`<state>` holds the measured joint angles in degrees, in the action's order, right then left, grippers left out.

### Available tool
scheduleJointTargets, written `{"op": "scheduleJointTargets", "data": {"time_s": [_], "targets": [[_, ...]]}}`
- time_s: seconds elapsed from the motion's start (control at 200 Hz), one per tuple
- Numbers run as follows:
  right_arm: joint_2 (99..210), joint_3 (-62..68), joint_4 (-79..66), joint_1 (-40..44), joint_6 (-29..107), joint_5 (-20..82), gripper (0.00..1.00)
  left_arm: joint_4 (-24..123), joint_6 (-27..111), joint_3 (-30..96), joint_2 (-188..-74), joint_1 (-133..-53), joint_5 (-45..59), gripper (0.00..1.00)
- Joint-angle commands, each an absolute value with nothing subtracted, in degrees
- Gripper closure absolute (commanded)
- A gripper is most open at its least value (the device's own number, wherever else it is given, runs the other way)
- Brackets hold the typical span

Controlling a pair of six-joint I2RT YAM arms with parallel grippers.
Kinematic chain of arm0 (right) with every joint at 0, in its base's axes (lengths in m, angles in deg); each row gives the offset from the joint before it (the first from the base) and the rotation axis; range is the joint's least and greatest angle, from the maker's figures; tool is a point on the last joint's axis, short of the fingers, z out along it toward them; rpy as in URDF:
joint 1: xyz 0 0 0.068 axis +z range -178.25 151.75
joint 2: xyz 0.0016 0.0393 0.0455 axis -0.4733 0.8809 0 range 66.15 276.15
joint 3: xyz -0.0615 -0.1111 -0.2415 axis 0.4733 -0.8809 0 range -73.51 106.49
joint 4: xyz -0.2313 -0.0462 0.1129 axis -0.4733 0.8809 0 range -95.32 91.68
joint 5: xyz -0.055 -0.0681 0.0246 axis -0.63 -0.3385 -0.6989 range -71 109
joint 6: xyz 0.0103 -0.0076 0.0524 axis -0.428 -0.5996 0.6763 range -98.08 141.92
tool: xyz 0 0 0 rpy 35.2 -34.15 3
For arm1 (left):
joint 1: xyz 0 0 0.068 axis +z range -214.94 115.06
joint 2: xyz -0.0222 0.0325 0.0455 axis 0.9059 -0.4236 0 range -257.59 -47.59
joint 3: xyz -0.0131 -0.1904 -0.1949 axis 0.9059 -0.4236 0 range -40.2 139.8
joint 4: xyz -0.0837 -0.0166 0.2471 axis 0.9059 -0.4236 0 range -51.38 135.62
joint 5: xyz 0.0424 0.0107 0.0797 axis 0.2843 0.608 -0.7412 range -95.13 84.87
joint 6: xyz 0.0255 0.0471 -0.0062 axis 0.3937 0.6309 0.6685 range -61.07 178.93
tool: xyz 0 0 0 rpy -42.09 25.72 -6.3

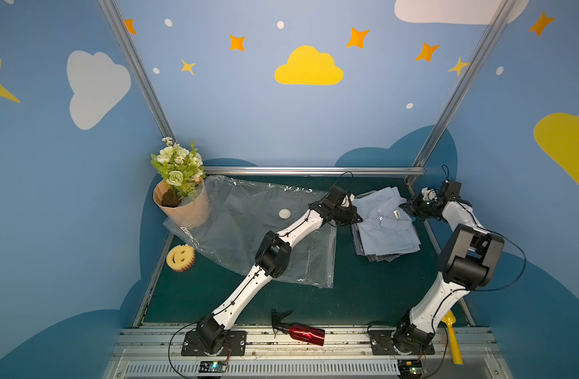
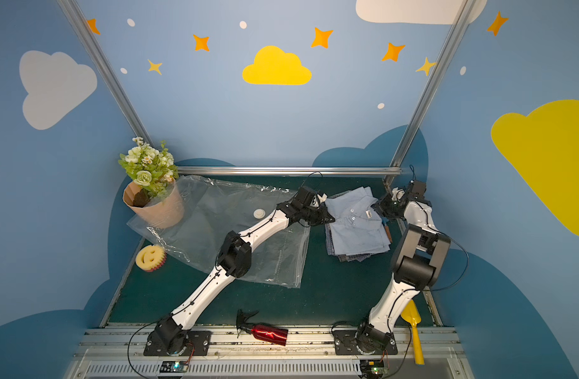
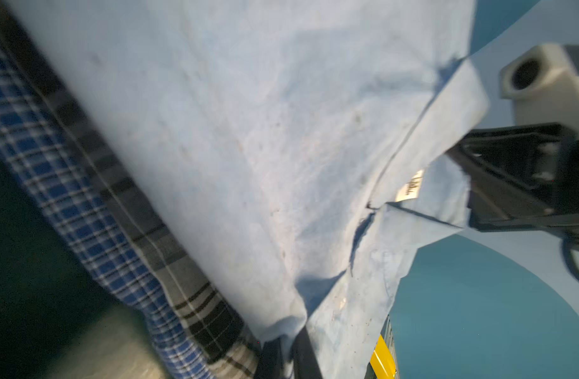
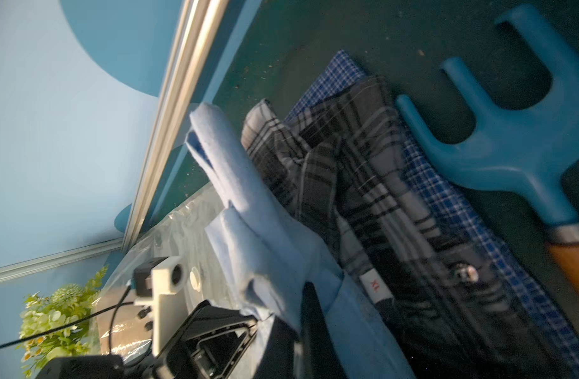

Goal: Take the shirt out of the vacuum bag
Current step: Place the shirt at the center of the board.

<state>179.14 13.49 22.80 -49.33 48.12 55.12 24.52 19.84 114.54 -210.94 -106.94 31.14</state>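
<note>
The light blue shirt [image 1: 385,226] [image 2: 357,226] lies outside the vacuum bag, spread on a stack of plaid clothes at the right of the mat. The clear, crinkly vacuum bag [image 1: 248,226] [image 2: 212,226] lies flat to its left, with its white valve [image 1: 284,213] facing up. My left gripper [image 1: 354,217] [image 3: 289,356] is shut on the shirt's left edge [image 3: 248,147]. My right gripper [image 1: 406,207] [image 4: 296,331] is shut on the shirt's right side near the collar [image 4: 248,210]. Part of the bag lies under my left arm.
Under the shirt are grey plaid [image 4: 363,170] and blue checked [image 3: 51,170] clothes. A blue rake [image 4: 511,131] lies beside the stack. A flower pot [image 1: 183,203] stands on the bag's far left corner. A smiley sponge [image 1: 180,258], a red spray bottle [image 1: 302,332] and a yellow scoop [image 1: 452,338] lie nearer the front.
</note>
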Motion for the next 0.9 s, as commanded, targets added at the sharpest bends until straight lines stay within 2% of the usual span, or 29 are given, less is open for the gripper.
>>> {"op": "scheduleJointTargets", "data": {"time_s": [0.0, 0.115, 0.225, 0.315, 0.451, 0.631, 0.746, 0.896], "targets": [[180.9, 14.8, 21.4, -49.7, 47.0, 55.1, 1.0, 26.2, 19.5, 116.4, -211.0, -106.4, 30.2, 0.9], [183.0, 16.1, 20.8, -49.9, 46.6, 54.1, 1.0, 26.9, 19.1, 116.6, -211.3, -105.9, 29.9, 0.87], [184.6, 17.8, 20.8, -49.8, 45.7, 53.5, 1.0, 26.7, 19.4, 116.6, -211.5, -106.0, 29.6, 0.75], [185.6, 19.5, 21.0, -49.8, 44.5, 53.1, 0.84, 25.1, 20.6, 116.5, -211.5, -105.9, 29.2, 0.65], [185.1, 21.8, 23.0, -49.8, 42.8, 51.3, 0.76, 23.4, 22.6, 115.7, -210.0, -105.6, 27.9, 0.58], [179.0, 21.1, 25.3, -48.4, 41.2, 45.7, 0.67, 21.7, 26.2, 113.6, -205.0, -104.7, 25.0, 0.52], [174.8, 18.3, 24.2, -47.5, 41.2, 44.2, 0.67, 19.5, 29.7, 111.5, -199.4, -103.9, 22.0, 0.44], [171.1, 13.6, 17.6, -46.5, 43.9, 50.1, 0.68, 20.0, 34.2, 102.0, -188.8, -101.9, 19.7, 0.39]]}}
